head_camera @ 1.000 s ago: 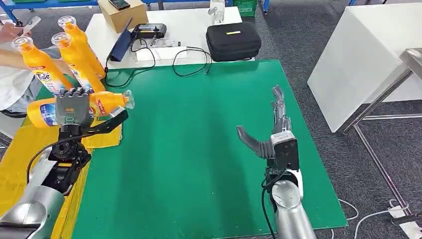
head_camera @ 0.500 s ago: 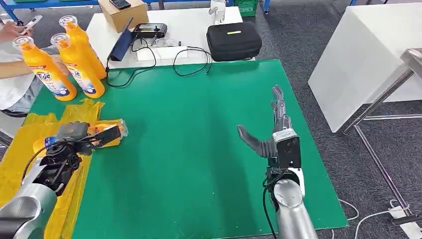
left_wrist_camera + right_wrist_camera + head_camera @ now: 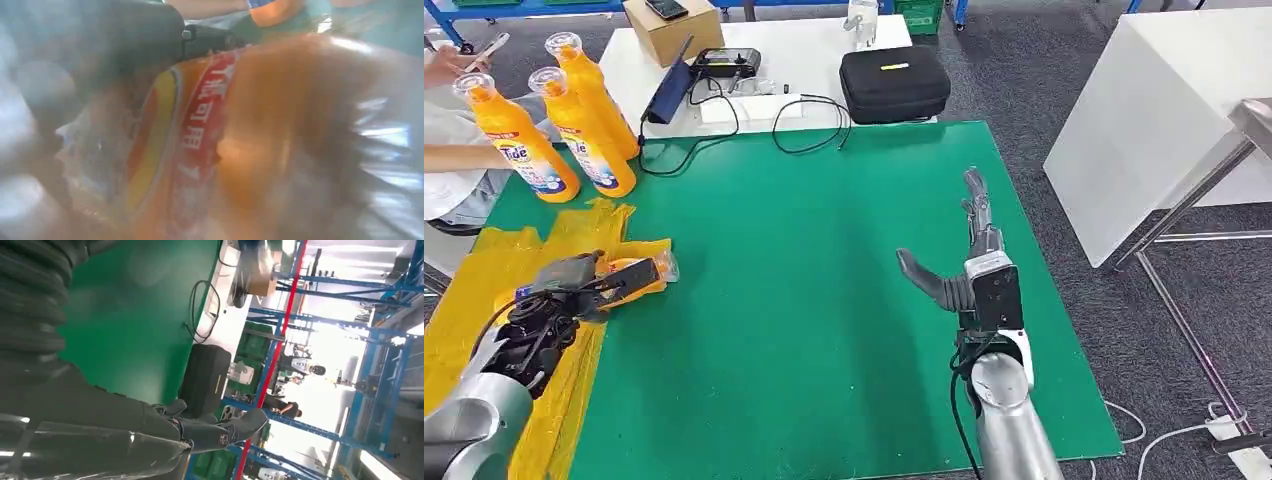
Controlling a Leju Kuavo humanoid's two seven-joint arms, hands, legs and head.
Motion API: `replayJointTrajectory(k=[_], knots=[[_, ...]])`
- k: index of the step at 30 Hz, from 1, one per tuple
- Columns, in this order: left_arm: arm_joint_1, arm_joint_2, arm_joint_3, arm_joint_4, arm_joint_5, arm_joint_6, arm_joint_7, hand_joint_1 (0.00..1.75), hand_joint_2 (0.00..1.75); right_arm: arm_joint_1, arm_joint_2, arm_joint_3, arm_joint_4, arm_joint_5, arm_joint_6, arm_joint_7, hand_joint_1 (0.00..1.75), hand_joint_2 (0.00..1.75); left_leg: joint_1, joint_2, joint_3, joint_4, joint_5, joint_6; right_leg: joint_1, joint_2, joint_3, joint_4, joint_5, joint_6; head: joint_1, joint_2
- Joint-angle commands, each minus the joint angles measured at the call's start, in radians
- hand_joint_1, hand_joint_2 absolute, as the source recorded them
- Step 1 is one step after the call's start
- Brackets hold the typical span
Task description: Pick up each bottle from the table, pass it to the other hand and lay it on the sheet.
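place: workshop/warehouse hall | evidence: blue racking point(image 3: 280, 340), green crates point(image 3: 255, 347), grey carpet floor point(image 3: 1024, 70), white worktables point(image 3: 814, 50)

Lying bottle point(image 3: 629, 273): middle hidden under the left hand point(image 3: 574, 277).
Left wrist close-up: blurred orange label.
Person point(image 3: 449, 165): cut off at far left.

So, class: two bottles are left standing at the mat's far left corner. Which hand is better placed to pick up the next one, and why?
Probably the left. The left hand is on that side, though it holds a bottle on the yellow sheet. The right hand is open but across the mat from the standing bottles.
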Motion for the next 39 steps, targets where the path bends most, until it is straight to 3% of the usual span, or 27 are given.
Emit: replayJointTrajectory(k=[1, 8, 12, 15, 18, 22, 27, 30, 35, 37, 38, 39], knots=[[0.019, -0.017, 0.040, 0.061, 0.002, 0.005, 0.004, 0.00, 1.75, -0.046, -0.004, -0.002, 0.075, 0.005, 0.001, 0.004, 0.00, 1.75, -0.001, 0.001, 0.004, -0.001, -0.001, 0.000, -0.001, 0.001, 0.003, -0.001, -0.001, 0.001, 0.000, 0.000], [0.019, -0.018, 0.042, 0.060, 0.003, 0.007, 0.005, 0.00, 1.75, -0.046, -0.004, -0.002, 0.076, 0.005, 0.001, 0.004, 0.00, 1.75, 0.000, 0.001, 0.005, -0.001, -0.001, 0.000, 0.000, 0.001, 0.005, -0.001, -0.001, 0.001, 0.000, 0.000], [0.024, -0.032, 0.062, 0.039, 0.016, 0.093, -0.008, 0.00, 1.75, -0.037, -0.002, -0.003, 0.069, 0.019, 0.001, 0.010, 0.00, 1.75, 0.000, 0.000, 0.005, -0.001, 0.000, 0.000, 0.000, 0.000, 0.004, -0.001, -0.001, 0.001, 0.000, 0.000], [0.024, -0.055, 0.051, 0.001, -0.006, 0.242, -0.002, 0.00, 1.75, -0.018, -0.001, -0.008, 0.051, 0.032, -0.009, 0.018, 0.00, 1.75, 0.000, -0.001, 0.005, -0.001, 0.000, 0.000, 0.000, -0.001, 0.005, -0.001, -0.001, 0.001, 0.000, 0.000], [0.012, -0.099, 0.099, -0.049, 0.071, 0.275, -0.095, 0.00, 1.75, 0.004, -0.001, -0.018, 0.029, 0.043, -0.014, 0.023, 0.00, 1.75, 0.001, -0.005, 0.003, 0.001, 0.000, 0.000, 0.001, -0.005, 0.004, -0.001, -0.002, 0.001, 0.000, 0.000], [0.072, -0.202, 0.165, -0.336, 0.420, 0.149, -0.336, 0.00, 1.75, 0.058, 0.003, -0.051, -0.016, 0.069, -0.024, 0.021, 0.00, 1.75, 0.001, -0.009, 0.003, 0.001, 0.000, 0.001, 0.001, -0.010, 0.005, -0.001, -0.004, 0.002, 0.000, 0.000], [0.254, -0.217, 0.042, -0.869, 0.719, 0.024, -0.322, 0.00, 1.75, 0.114, 0.014, -0.091, -0.077, 0.104, -0.039, 0.020, 0.00, 1.75, 0.001, -0.006, 0.001, 0.003, -0.002, 0.001, 0.000, -0.007, 0.004, -0.001, -0.003, 0.002, 0.000, 0.000], [0.329, -0.210, -0.020, -1.065, 0.731, 0.030, -0.325, 0.00, 1.75, 0.141, 0.018, -0.114, -0.107, 0.115, -0.045, 0.021, 0.00, 1.75, -0.001, -0.002, -0.001, 0.002, -0.002, 0.001, -0.001, -0.004, 0.000, -0.001, -0.002, 0.001, 0.000, 0.000], [0.412, -0.202, -0.058, -1.228, 0.858, -0.014, -0.332, 0.00, 1.75, 0.169, 0.025, -0.139, -0.135, 0.128, -0.045, 0.017, 0.00, 1.75, -0.002, -0.003, -0.001, 0.001, -0.002, 0.001, -0.002, -0.004, -0.001, -0.001, -0.002, 0.001, 0.000, 0.000], [0.470, -0.213, -0.045, -1.270, 1.030, -0.121, -0.346, 0.00, 1.75, 0.187, 0.026, -0.143, -0.152, 0.130, -0.032, -0.003, 0.00, 1.75, -0.002, -0.001, -0.001, 0.001, -0.002, 0.001, -0.002, -0.002, -0.001, -0.001, -0.001, 0.001, 0.000, 0.000], [0.497, -0.215, -0.043, -1.274, 1.118, -0.181, -0.343, 0.00, 1.75, 0.195, 0.024, -0.140, -0.159, 0.145, -0.037, -0.012, 0.00, 0.00, -0.001, -0.001, 0.001, 0.001, -0.003, 0.001, -0.001, -0.002, 0.001, -0.002, -0.002, 0.001, 0.000, 0.000], [0.524, -0.216, -0.042, -1.276, 1.146, -0.201, -0.346, 0.00, 1.75, 0.203, 0.025, -0.140, -0.166, 0.149, -0.040, -0.013, 0.00, 0.00, -0.001, -0.001, 0.003, 0.001, -0.005, 0.001, -0.001, -0.002, 0.004, -0.001, -0.003, 0.001, 0.000, 0.000]])
